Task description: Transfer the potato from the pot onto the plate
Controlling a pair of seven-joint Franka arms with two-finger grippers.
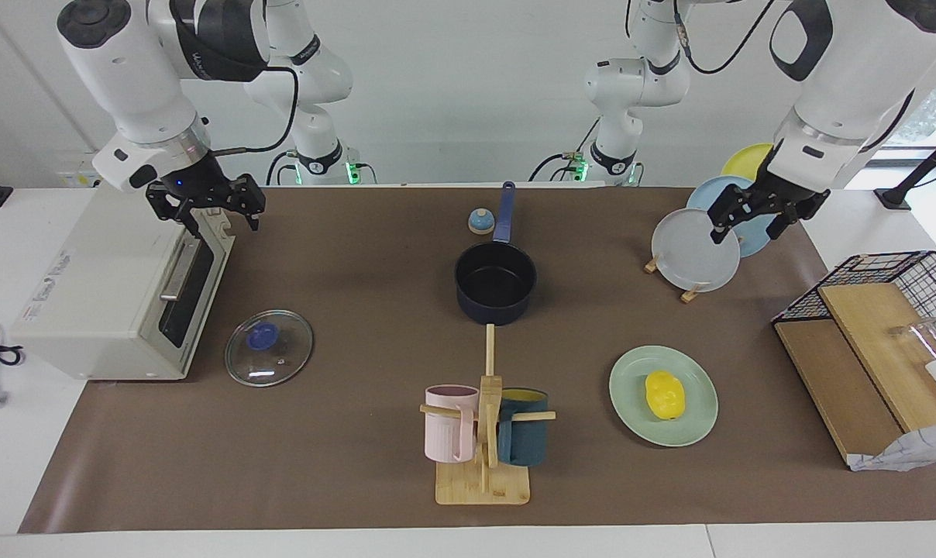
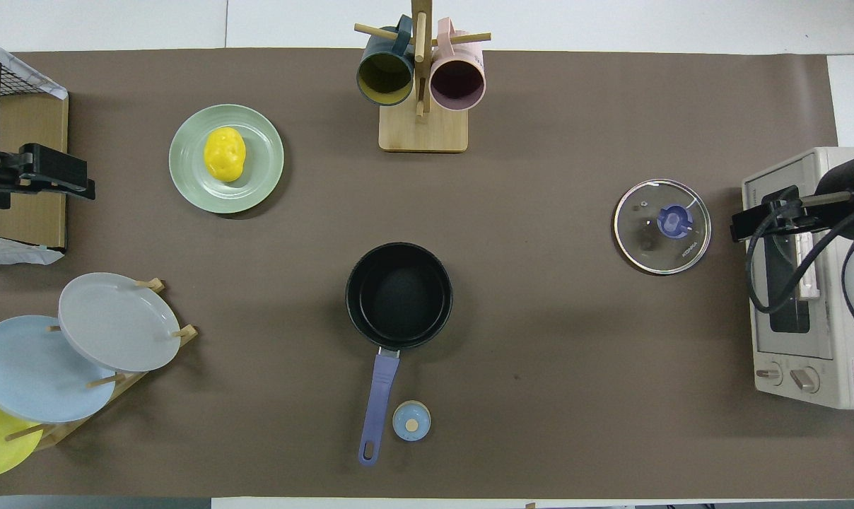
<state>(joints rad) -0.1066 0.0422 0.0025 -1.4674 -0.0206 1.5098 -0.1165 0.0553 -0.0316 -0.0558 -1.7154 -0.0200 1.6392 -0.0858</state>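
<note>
The yellow potato (image 1: 665, 394) (image 2: 224, 153) lies in the middle of the mint-green plate (image 1: 627, 387) (image 2: 186, 170), toward the left arm's end of the table. The navy pot (image 1: 495, 283) (image 2: 399, 295) stands empty at the table's middle, its blue handle pointing toward the robots. My left gripper (image 1: 751, 223) (image 2: 80, 185) is open and empty, raised in the air by the plate rack, well away from the plate. My right gripper (image 1: 224, 225) (image 2: 741, 226) is open and empty, waiting over the toaster oven.
A glass lid (image 1: 269, 347) (image 2: 662, 226) lies beside the toaster oven (image 1: 111, 287) (image 2: 802, 283). A mug rack (image 1: 483, 434) (image 2: 421, 85) stands farthest from the robots. A plate rack (image 1: 696, 252) (image 2: 119, 322), a wire basket with boards (image 1: 886, 310), and a small blue bell (image 1: 480, 222) (image 2: 411, 420) also stand here.
</note>
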